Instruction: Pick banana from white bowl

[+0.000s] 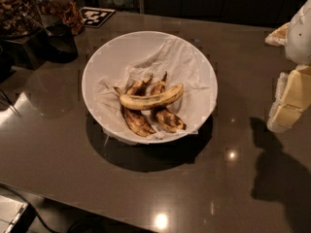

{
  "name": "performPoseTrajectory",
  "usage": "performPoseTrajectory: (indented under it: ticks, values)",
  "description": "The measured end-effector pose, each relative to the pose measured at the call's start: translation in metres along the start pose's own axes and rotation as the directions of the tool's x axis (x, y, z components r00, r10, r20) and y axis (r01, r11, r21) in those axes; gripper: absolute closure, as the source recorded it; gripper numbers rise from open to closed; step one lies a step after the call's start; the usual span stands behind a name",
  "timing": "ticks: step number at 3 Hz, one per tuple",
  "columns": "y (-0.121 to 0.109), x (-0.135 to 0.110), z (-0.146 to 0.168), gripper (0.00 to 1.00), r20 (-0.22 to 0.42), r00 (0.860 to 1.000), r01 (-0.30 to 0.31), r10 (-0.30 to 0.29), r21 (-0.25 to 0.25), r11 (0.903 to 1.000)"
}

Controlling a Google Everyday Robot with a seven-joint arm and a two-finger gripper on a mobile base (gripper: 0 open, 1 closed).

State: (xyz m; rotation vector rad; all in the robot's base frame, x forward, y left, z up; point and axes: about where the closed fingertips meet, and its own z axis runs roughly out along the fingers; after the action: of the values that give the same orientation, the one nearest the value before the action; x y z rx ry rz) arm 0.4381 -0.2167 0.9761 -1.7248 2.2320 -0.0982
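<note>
The yellow, brown-speckled banana (151,100) lies crosswise in the wide white bowl (97,67), which is lined with crumpled white paper and stands in the middle of the dark table. It rests on top of two dark brown, overripe bananas (136,120) (167,118). My gripper (287,105) is at the right edge of the camera view, above the table and well to the right of the bowl, apart from it. It holds nothing that I can see. Part of the arm above it is cut off by the frame.
Glass jars of snacks (14,8) and a dark container (60,42) stand at the back left. A black-and-white marker tag (97,16) lies behind the bowl. The table's front edge (73,203) runs along the lower left. The arm's shadow (277,178) falls at the lower right.
</note>
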Motion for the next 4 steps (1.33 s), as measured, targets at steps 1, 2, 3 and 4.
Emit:
performPoseTrajectory:
  ticks: [1, 2, 3, 4]
  values:
    - [0.0, 0.0, 0.0, 0.0, 0.0, 1.0, 0.0, 0.0, 0.0, 1.0]
    - [0.005, -0.015, -0.001, 0.0, -0.006, 0.999, 0.038, -0.038, 0.015, 0.9992]
    - [0.011, -0.041, 0.002, 0.0, -0.035, 0.993, 0.117, -0.116, 0.016, 0.993]
    - [0.017, -0.072, 0.006, 0.0, -0.058, 0.973, 0.224, -0.223, 0.012, 0.9744]
